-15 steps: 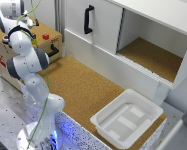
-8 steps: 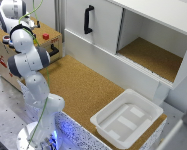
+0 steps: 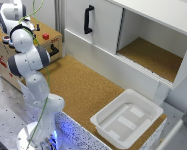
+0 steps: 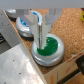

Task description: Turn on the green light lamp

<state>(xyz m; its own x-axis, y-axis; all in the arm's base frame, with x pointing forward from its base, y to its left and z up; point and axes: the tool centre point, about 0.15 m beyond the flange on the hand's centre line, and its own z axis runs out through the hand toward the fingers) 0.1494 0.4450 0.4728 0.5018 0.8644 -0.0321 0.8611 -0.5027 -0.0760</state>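
The green light lamp (image 4: 50, 47) is a round green-topped disc with a pale rim on the cork top of a wooden box (image 4: 67, 25). My gripper (image 4: 38, 41) is shut and empty, with its fingertips together right over the near edge of the green top, at or almost at its surface. A second like disc (image 4: 22, 23) with a bluish top sits just beyond it. In the exterior view the arm's wrist (image 3: 10, 12) is over the wooden box (image 3: 8, 60) at that view's left, and the arm hides the green lamp and the fingertips.
A small red cube (image 3: 45, 36) lies on the box top. A black handle (image 3: 53, 49) is on the box's side. A white cabinet with a black handle (image 3: 88, 19) and an open compartment (image 3: 153, 55) stands behind. A white tray (image 3: 127, 117) sits on the cork table.
The arm has shifted only slightly over the wooden box, with the wrist staying above its top. Nothing else has moved.
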